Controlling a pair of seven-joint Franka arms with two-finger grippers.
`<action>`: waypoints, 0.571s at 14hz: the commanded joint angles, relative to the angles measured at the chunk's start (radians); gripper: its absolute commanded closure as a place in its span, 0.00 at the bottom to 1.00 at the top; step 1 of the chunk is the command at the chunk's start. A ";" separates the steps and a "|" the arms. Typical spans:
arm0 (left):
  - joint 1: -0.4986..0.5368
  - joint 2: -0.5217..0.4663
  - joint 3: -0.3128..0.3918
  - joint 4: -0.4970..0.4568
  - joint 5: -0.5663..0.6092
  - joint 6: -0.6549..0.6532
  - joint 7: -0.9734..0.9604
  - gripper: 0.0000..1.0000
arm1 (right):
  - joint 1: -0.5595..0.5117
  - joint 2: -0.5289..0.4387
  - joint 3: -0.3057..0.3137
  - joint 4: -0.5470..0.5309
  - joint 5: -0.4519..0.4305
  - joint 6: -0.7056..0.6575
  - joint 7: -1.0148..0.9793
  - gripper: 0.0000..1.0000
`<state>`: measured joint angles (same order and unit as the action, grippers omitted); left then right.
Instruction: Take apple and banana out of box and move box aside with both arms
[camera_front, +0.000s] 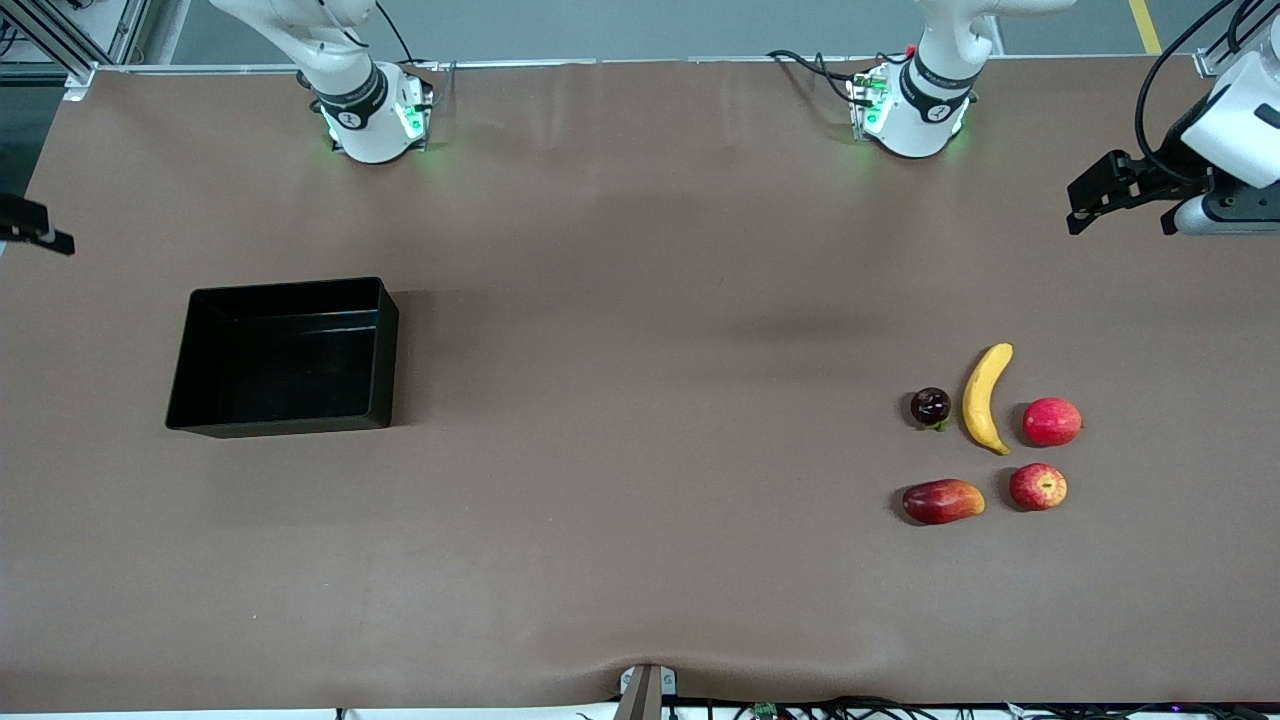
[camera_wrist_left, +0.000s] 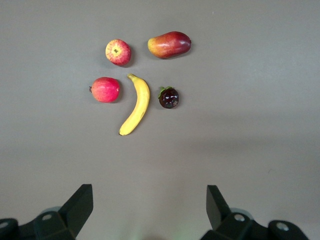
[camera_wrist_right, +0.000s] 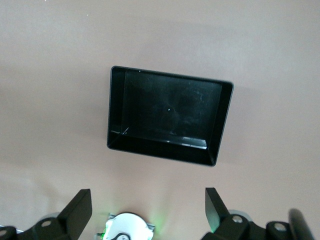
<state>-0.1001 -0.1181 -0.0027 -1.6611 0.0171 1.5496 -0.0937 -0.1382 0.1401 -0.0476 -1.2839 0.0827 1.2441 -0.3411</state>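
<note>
The yellow banana (camera_front: 986, 398) (camera_wrist_left: 136, 104) lies on the brown table toward the left arm's end. The red apple (camera_front: 1038, 487) (camera_wrist_left: 118, 52) with yellow streaks sits nearer the front camera than the banana. The black open-topped box (camera_front: 280, 425) (camera_wrist_right: 160, 150) stands with nothing in it toward the right arm's end. My left gripper (camera_front: 1118, 210) (camera_wrist_left: 149, 192) hangs open high in the air, with the fruits in its wrist view. My right gripper (camera_front: 35, 228) (camera_wrist_right: 147, 192) hangs open high over its own base, and only a part of it shows at the front view's edge.
An oblong red-yellow mango (camera_front: 942, 501) (camera_wrist_left: 169, 44) lies beside the apple. A dark glossy cherry-like fruit (camera_front: 931, 406) (camera_wrist_left: 169, 98) and a plain red round fruit (camera_front: 1052, 421) (camera_wrist_left: 105, 89) flank the banana. The right arm's base (camera_wrist_right: 127, 227) shows under its gripper.
</note>
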 joint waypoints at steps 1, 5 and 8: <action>-0.003 -0.015 -0.006 -0.009 -0.017 -0.008 -0.059 0.00 | 0.046 -0.127 0.005 -0.173 -0.004 0.037 0.127 0.00; -0.012 0.038 -0.025 0.050 0.018 -0.008 -0.124 0.00 | 0.072 -0.175 0.020 -0.255 -0.012 0.083 0.136 0.00; -0.006 0.048 -0.029 0.081 0.006 -0.014 -0.124 0.00 | 0.085 -0.169 0.041 -0.229 -0.066 0.092 0.204 0.00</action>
<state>-0.1083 -0.0880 -0.0282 -1.6234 0.0179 1.5498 -0.2029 -0.0663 0.0021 -0.0203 -1.4945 0.0533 1.3209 -0.2040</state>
